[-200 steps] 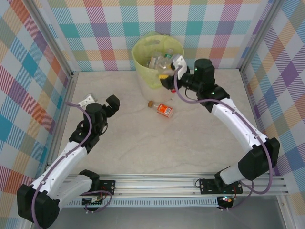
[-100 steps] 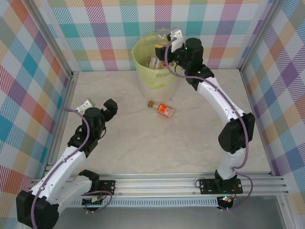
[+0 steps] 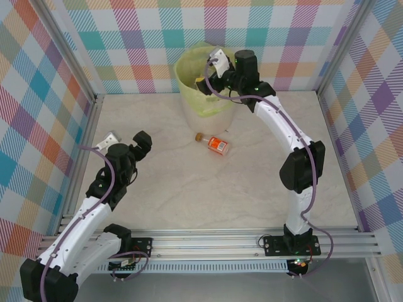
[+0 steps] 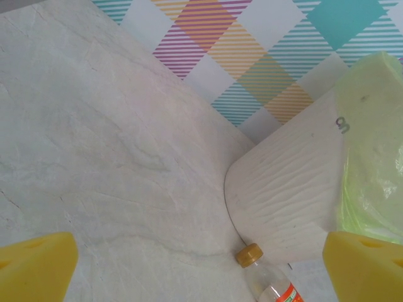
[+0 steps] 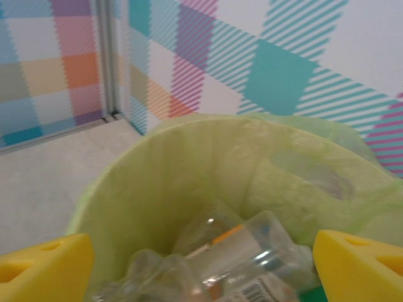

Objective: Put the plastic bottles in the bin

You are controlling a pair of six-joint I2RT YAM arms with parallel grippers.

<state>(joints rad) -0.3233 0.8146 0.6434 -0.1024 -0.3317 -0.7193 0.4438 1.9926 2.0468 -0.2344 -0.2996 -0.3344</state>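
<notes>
Looking at the one bottle [image 3: 217, 145] lying on the table [image 3: 189, 189] near the bin [image 3: 208, 108]: probably empty, so light, slick and squashy. I'd pinch it mid-body, across the label. The right gripper [image 5: 201, 267] gapes empty over the binned bottles [image 5: 252, 245], and the left gripper [image 4: 201, 270] is wide open too.

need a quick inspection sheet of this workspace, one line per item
surface: pale marbled table, no spills seen
job's things: bin with green liner holds several bottles; one orange-labelled bottle lies on its side on the table near the bin's base
clutter: nothing seen
end effectors: left end effector open, empty, well above the table; right end effector open, empty, above the bin
cables: purple cables run along both arms
surroundings: plaid walls, metal frame
</notes>
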